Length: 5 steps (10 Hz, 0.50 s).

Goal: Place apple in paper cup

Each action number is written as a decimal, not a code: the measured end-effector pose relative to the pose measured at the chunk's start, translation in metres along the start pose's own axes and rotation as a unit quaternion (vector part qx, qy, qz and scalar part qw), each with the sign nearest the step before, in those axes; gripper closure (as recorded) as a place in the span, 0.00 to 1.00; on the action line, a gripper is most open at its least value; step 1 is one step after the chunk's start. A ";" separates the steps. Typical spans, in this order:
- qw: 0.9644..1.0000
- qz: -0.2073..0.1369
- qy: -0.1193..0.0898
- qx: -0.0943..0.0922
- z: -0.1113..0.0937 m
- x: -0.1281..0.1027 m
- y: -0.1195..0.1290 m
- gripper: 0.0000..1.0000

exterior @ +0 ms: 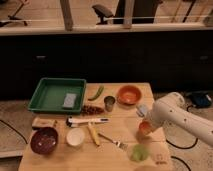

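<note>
The gripper (143,124) is at the right side of the wooden table (55,161), jaws closed beside the apple (144,130), low over the surface. The paper cup (75,137) lies well apart toward the view's left, with a fork (113,142) between. Dark cabinets (100,60) stand behind.
</note>
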 end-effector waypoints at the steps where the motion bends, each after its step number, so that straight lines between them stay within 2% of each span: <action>1: 1.000 -0.001 0.001 0.002 -0.002 -0.002 0.000 1.00; 5: 1.000 -0.016 0.010 0.008 -0.019 -0.017 -0.013 1.00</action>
